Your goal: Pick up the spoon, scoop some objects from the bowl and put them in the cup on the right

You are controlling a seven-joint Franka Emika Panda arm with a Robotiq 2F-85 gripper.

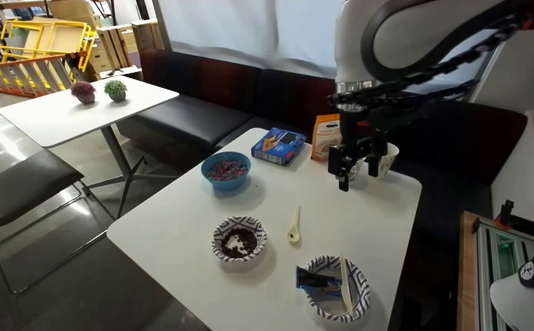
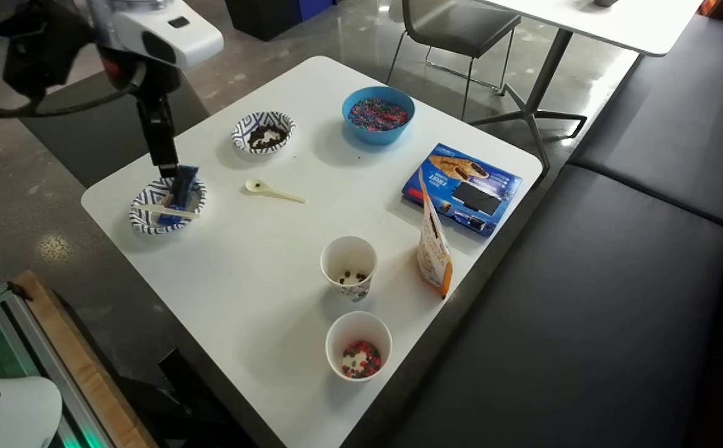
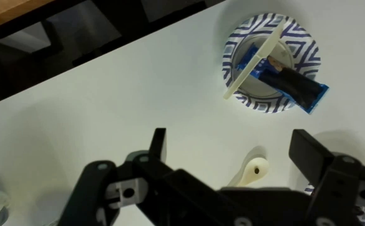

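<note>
Alongside a black seat [image 2: 560, 323], a white bench [image 1: 179, 220] stands beneath a gripper [image 3: 231, 147] with its fingers spread wide apart.
The striped bowl [image 1: 251, 224] sits by the edge opposite the seat. In an exterior view the cup [image 2: 358, 326] stands near the seat edge, toward the bench's lowest corner. The spoon [image 1: 295, 223] rests near the middle, well in from every edge and apart from the bowl. Small dark pieces [image 1: 249, 240] lie in the bowl, red and dark bits [image 2: 371, 357] in the cup, and a dark speck [image 3: 257, 170] on the spoon.
</note>
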